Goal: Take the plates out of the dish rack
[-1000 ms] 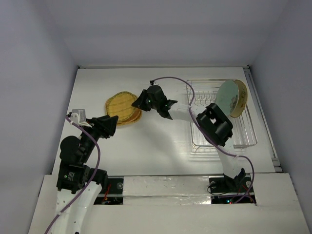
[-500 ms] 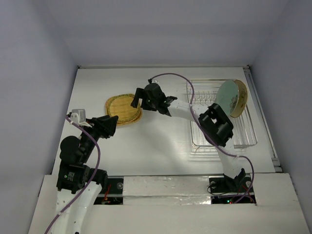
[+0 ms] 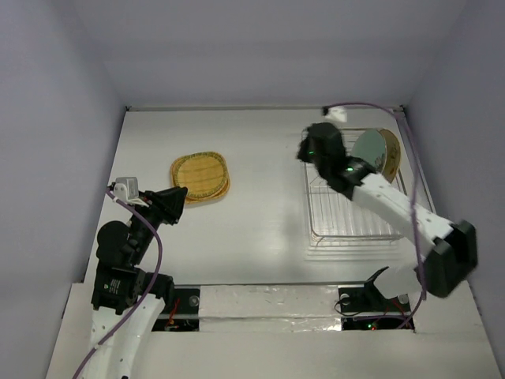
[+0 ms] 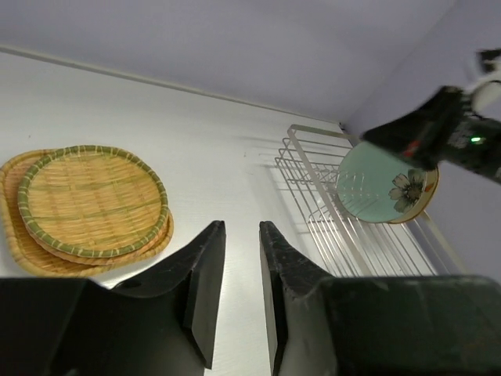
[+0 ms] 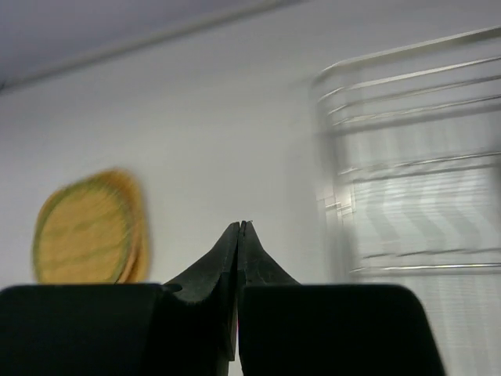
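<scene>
A stack of orange-yellow woven plates [image 3: 200, 178] lies flat on the white table, left of centre; it also shows in the left wrist view [image 4: 86, 204] and, blurred, in the right wrist view [image 5: 90, 231]. The silver wire dish rack [image 3: 355, 213] stands at the right. A pale green flowered plate [image 3: 368, 154] stands upright in its far end, with a beige plate [image 3: 389, 158] behind it. My right gripper [image 3: 304, 150] is shut and empty, above the rack's far left corner. My left gripper [image 3: 180, 193] is open and empty, just near of the stack.
The rack's near rows [image 4: 368, 243] hold no plates. A raised white ledge [image 3: 276, 300] runs along the near edge by the arm bases. Grey walls enclose the table on the left, far and right sides.
My right arm has swung from the plate stack to the right, over to the rack's far left corner, and its elbow has swung out right. The left arm has not moved.
</scene>
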Controlling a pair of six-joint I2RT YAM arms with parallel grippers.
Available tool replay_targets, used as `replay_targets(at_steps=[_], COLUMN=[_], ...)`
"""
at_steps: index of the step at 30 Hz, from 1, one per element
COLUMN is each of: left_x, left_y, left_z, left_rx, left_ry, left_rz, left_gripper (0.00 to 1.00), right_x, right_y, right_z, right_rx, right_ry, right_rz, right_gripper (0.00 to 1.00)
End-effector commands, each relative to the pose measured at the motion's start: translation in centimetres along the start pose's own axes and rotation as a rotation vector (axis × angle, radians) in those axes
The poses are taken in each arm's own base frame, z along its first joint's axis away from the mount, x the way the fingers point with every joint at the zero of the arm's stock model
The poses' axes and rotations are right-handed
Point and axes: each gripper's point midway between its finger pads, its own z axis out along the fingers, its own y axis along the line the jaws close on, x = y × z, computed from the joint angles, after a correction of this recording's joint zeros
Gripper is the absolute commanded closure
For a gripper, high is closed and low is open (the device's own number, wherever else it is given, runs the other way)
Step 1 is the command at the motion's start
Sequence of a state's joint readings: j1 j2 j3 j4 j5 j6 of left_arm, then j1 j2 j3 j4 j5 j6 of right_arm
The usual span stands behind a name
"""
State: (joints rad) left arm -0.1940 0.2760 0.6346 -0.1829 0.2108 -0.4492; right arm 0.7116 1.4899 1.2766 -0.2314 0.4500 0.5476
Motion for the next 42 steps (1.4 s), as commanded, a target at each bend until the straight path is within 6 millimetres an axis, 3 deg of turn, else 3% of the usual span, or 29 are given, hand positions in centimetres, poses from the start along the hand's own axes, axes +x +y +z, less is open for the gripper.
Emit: replay_targets(at_steps=[1, 2, 4, 7, 10, 11, 12, 16, 22, 32, 35, 37, 42], left_x=[-1.3, -1.3, -1.1, -1.1, -0.9, -0.9, -0.8, -0.9, -1.1, -1.2, -1.3, -1.3, -1.3], left_y=[-0.9, -0.8, -1.0, -1.1, -1.2, -1.2, -1.5, -1.5, -1.6, -1.9, -1.9, -1.9, -2.1], left_z=[-0.1, -0.1, -0.1, -0.1, -0.1, 0.0, -0.1, -0.3, -0.5, -0.7, -0.7, -0.8, -0.8], left_rx=[0.038, 0.036, 0.048, 0.05, 0.058, 0.058, 0.068, 0.07, 0.072, 0.084, 0.084, 0.083, 0.093], left_ry=[-0.052, -0.051, -0.047, -0.045, -0.036, -0.034, -0.032, -0.036, -0.047, -0.051, -0.056, -0.057, -0.053], left_rz=[0.013, 0.013, 0.012, 0.016, 0.014, 0.012, 0.012, 0.013, 0.016, 0.017, 0.016, 0.016, 0.016], left_gripper=[0.79, 0.79, 0.8, 0.8, 0.79, 0.78, 0.77, 0.76, 0.75, 0.75, 0.75, 0.75, 0.75], right_x=[-4.8, -5.0, -5.9, -5.9, -5.7, -5.5, -5.4, -3.9, -3.4, -3.7, -3.3, -3.4, -5.4], right_y=[-14.7, -17.0, -21.1, -23.8, -26.4, -27.0, -27.9, -29.7, -30.9, -32.0, -32.2, -32.1, -30.6], right_z=[-2.9, -4.7, -6.3, -8.5, -9.6, -9.7, -9.8, -9.1, -6.5, -3.2, -2.7, -3.1, -4.9], right_rx=[0.41, 0.435, 0.502, 0.561, 0.641, 0.657, 0.676, 0.703, 0.678, 0.705, 0.712, 0.712, 0.656], right_ry=[-0.152, -0.18, -0.215, -0.265, -0.292, -0.287, -0.282, -0.244, -0.194, -0.156, -0.128, -0.133, -0.151], right_rz=[0.003, 0.025, 0.067, 0.099, 0.118, 0.121, 0.131, 0.141, 0.161, 0.115, 0.11, 0.108, 0.075], right_gripper=[1.0, 1.0, 1.0, 1.0, 0.91, 0.86, 0.73, 0.54, 0.48, 0.66, 0.83, 0.94, 1.0])
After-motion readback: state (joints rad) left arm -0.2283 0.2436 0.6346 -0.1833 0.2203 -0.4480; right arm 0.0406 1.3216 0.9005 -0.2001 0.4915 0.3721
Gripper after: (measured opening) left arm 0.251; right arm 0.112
